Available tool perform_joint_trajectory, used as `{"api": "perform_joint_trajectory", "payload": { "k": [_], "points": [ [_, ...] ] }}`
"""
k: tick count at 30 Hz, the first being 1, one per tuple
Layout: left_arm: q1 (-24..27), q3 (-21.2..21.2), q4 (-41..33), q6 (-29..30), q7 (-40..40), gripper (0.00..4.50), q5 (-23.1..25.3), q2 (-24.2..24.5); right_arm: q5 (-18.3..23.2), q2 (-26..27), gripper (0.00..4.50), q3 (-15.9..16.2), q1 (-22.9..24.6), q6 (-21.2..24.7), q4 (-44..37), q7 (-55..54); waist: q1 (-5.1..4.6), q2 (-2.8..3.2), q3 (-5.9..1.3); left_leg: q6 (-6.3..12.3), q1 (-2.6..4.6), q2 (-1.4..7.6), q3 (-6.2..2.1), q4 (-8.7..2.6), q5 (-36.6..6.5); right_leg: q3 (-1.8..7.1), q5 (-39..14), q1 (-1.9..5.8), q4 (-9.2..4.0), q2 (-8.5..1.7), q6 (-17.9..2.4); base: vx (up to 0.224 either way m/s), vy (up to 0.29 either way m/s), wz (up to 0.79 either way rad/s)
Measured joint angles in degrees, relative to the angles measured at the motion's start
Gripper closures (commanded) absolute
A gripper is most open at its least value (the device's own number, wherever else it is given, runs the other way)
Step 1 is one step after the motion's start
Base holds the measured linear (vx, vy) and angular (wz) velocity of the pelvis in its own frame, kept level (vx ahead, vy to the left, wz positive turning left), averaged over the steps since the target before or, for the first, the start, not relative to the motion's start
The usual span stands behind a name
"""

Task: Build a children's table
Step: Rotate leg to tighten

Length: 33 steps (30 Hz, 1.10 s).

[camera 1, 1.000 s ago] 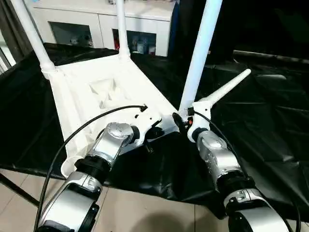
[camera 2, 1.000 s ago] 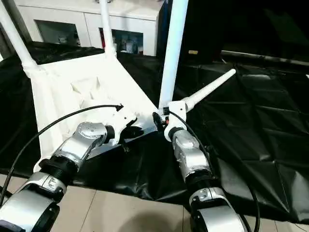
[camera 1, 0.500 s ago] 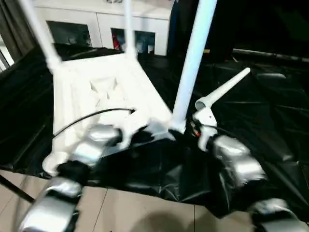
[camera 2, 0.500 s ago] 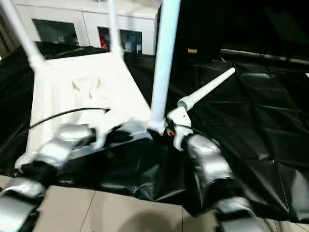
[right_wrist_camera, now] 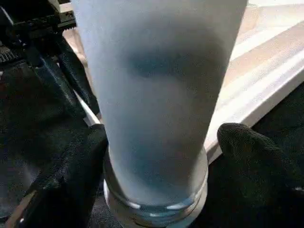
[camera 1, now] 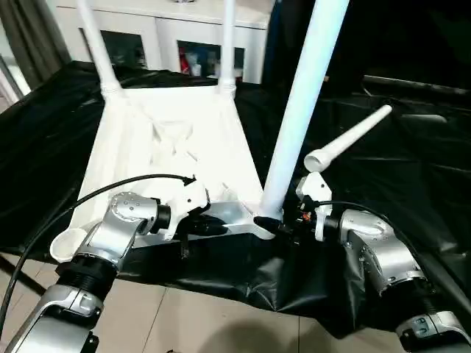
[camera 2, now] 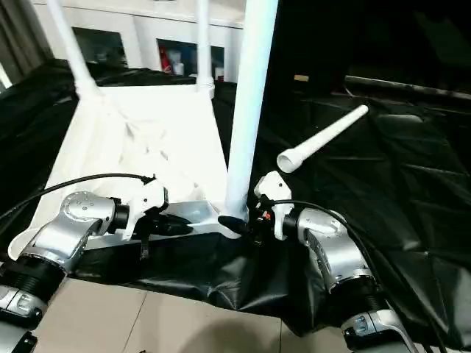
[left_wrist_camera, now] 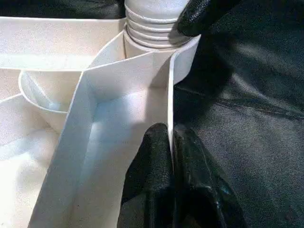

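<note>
The children's table top lies upside down on a black cloth. Three white legs stand in its corner sockets: two at the far corners and a near one on the right. A loose leg lies on the cloth to the right. The near left socket is bare. My left gripper is shut on the top's thin rim wall next to the near right socket. My right gripper stands open, a finger on each side of the near leg's base.
A white cabinet with glass doors stands behind the work. The black cloth spreads out to the right and hangs over the front edge above a tiled floor. A black cable loops over my left forearm.
The table top has shifted and turned. My right forearm has swung lower and further right at the near leg's base. The left gripper keeps its hold on the rim.
</note>
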Motion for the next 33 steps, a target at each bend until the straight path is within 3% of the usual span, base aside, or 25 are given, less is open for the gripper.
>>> {"api": "perform_joint_trajectory", "payload": {
  "k": [8, 12, 16, 21, 24, 30, 31, 33],
  "points": [
    [0.50, 0.03, -0.81, 0.28, 0.03, 4.50, -0.01, 0.24, 0.00, 0.00, 1.63, 0.43, 0.56, 0.49, -0.30, 0.59, -0.01, -0.01, 0.00, 0.00, 0.00, 0.00, 0.00, 0.00, 0.00, 0.00, -0.01, 0.00, 0.01, 0.00, 0.01, 0.000, 0.000, 0.00],
    [0.65, 0.05, -1.01, 0.56, 0.56, 4.50, 0.00, 0.32, -0.16, 0.68, 1.71, 0.44, 0.59, 0.53, -0.12, -1.01, -0.05, -0.05, -0.01, 0.01, 0.02, 0.00, 0.00, 0.00, 0.00, 0.00, -0.01, 0.00, 0.03, 0.00, 0.01, 0.000, 0.000, 0.00],
    [0.08, 0.32, -0.31, 1.98, 4.58, 4.50, 0.75, -0.94, -0.87, 3.69, 1.75, -0.82, -0.01, 0.67, 2.02, -8.13, -0.74, -0.15, -0.03, -0.15, 0.09, 0.01, 0.02, 0.06, -0.04, 0.01, -0.06, 0.03, 0.07, 0.00, 0.14, 0.000, 0.000, 0.00],
    [-4.68, 0.78, 5.51, 5.75, 16.14, 4.50, 3.47, -7.43, -2.35, 11.93, 1.76, -6.23, -3.84, 2.22, 8.23, -27.91, -1.67, -0.22, -0.05, -0.30, 0.15, -0.01, 0.00, 0.10, 0.04, 0.02, 0.07, 0.08, 0.06, 0.00, 0.21, 0.000, 0.000, 0.00],
    [-8.17, 0.83, 9.69, 8.64, 24.69, 4.50, 5.14, -13.51, -3.23, 15.44, 1.76, -8.80, -7.79, 2.19, 13.30, -40.48, -1.57, -0.21, -0.07, -0.33, 0.09, -0.04, 0.00, 0.09, 0.07, 0.03, 0.07, 0.10, -0.05, -0.02, 0.23, 0.000, 0.000, 0.00],
    [-9.58, 0.81, 11.52, 8.96, 27.31, 4.50, 5.59, -15.50, -5.00, 16.13, 1.76, -8.80, -9.22, -0.40, 16.29, -44.57, -1.19, -0.06, -0.15, -0.31, 0.07, -0.04, 0.00, 0.00, 0.08, 0.06, 0.05, 0.14, 0.00, -0.02, 0.30, 0.000, 0.000, 0.00],
    [-9.81, 0.79, 11.92, 8.82, 27.45, 4.50, 5.66, -15.65, -5.02, 16.17, 1.20, -9.07, -9.26, -0.90, 16.54, -44.58, -1.13, -0.07, -0.15, -0.30, 0.07, -0.04, 0.00, 0.01, 0.08, 0.06, 0.07, 0.14, 0.00, -0.02, 0.26, 0.000, 0.000, 0.00],
    [-10.19, 0.78, 12.71, 8.48, 27.69, 4.50, 5.75, -15.88, -4.79, 16.48, 1.04, -9.96, -9.30, -1.43, 16.99, -44.40, -0.98, -0.07, -0.15, -0.30, 0.07, -0.05, 0.01, 0.04, 0.08, 0.07, 0.08, 0.15, 0.00, -0.02, 0.26, 0.000, 0.000, 0.00]
  ]
}}
